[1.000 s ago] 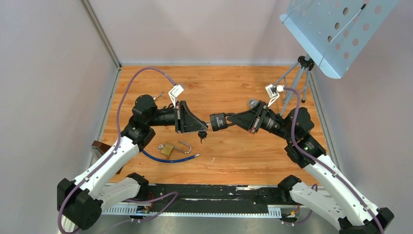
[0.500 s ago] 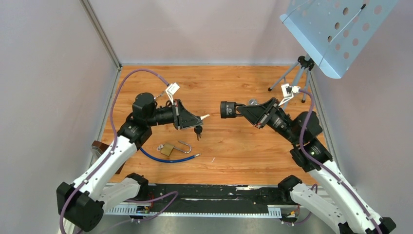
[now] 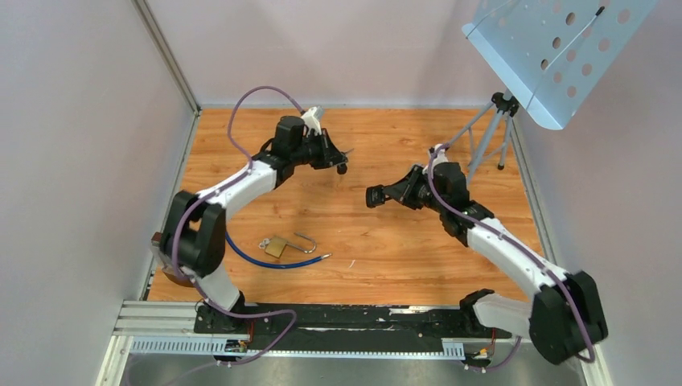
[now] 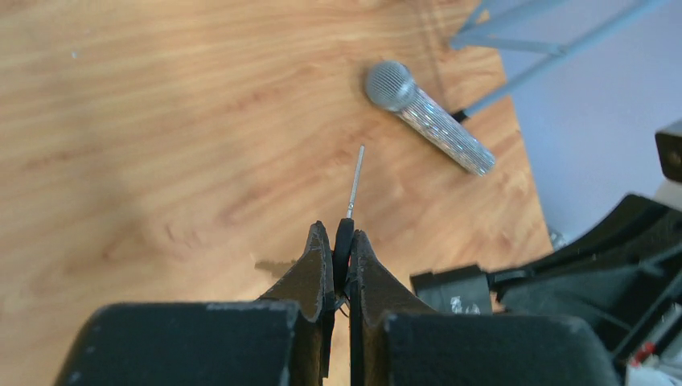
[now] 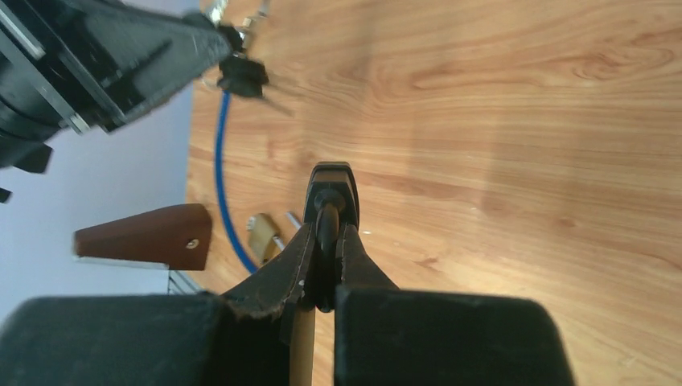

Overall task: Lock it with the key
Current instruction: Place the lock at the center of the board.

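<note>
Our left gripper (image 4: 339,241) pinches the key (image 4: 354,181) near the far edge; our right gripper (image 5: 328,232) clamps the black padlock (image 5: 331,181).

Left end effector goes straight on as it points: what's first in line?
Likely the microphone on the table: the key in the left end effector aims almost at its head. Depth unclear; it might meet wood first.

Robot lab cell — plain grey walls (image 3: 72,121), aluminium rail (image 3: 153,308), wooden table (image 3: 378,137)
</note>
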